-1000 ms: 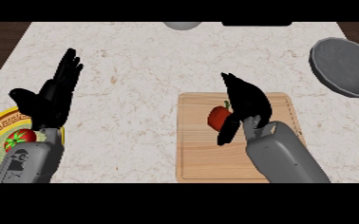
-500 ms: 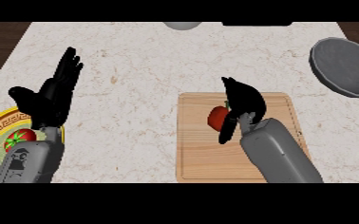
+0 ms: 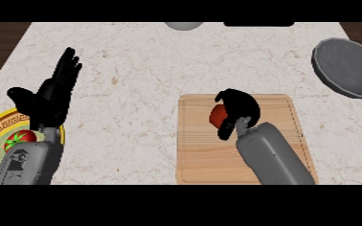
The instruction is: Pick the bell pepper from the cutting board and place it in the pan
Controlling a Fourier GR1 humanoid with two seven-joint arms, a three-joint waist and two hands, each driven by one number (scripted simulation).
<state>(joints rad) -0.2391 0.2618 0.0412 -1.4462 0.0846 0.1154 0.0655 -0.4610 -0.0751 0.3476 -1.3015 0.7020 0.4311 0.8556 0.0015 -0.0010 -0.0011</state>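
A red bell pepper [image 3: 218, 115] lies on the wooden cutting board [image 3: 205, 158] at the lower middle of the head view. My right hand [image 3: 239, 107] is curled round the pepper, fingers arched over its top and thumb down its right side, hiding most of it. The grey pan [image 3: 341, 66] sits at the right edge of the counter, partly cut off. At the left, my left hand [image 3: 51, 98] rests open with its fingers pointing up.
A yellow-rimmed plate [image 3: 14, 124] holding a red and green item [image 3: 21, 138] sits at the lower left, partly under my left forearm. A grey bowl [image 3: 185, 26] and a dark object [image 3: 259, 24] stand at the counter's far edge.
My right hand's fingers have curled down and closed round the pepper, and the hand has moved slightly left. The left hand has not moved.
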